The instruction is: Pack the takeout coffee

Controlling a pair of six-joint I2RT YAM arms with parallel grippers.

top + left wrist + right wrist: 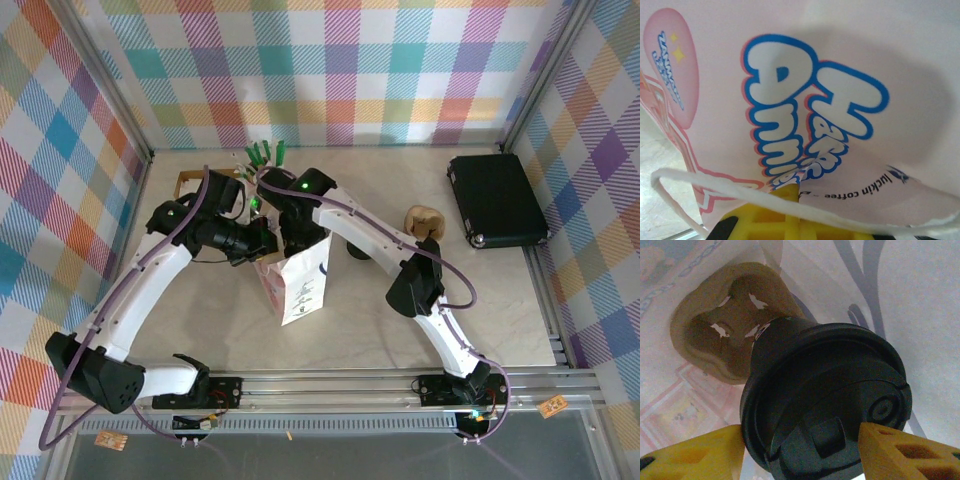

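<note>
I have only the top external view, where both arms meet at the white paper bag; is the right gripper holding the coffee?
Observer: Not yet. The right wrist view shows the right gripper open around the takeout coffee, with yellow fingers on either side of it, inside the paper bag.
Operator: Thank you. Is anything beneath the cup?
Observer: A brown pulp cup carrier sits deeper in the bag, beyond the cup.
Operator: And the left wrist view?
Observer: It shows the bag's pink printed side with blue lettering and a white handle cord; I cannot tell whether the left gripper is pinching it.
</note>
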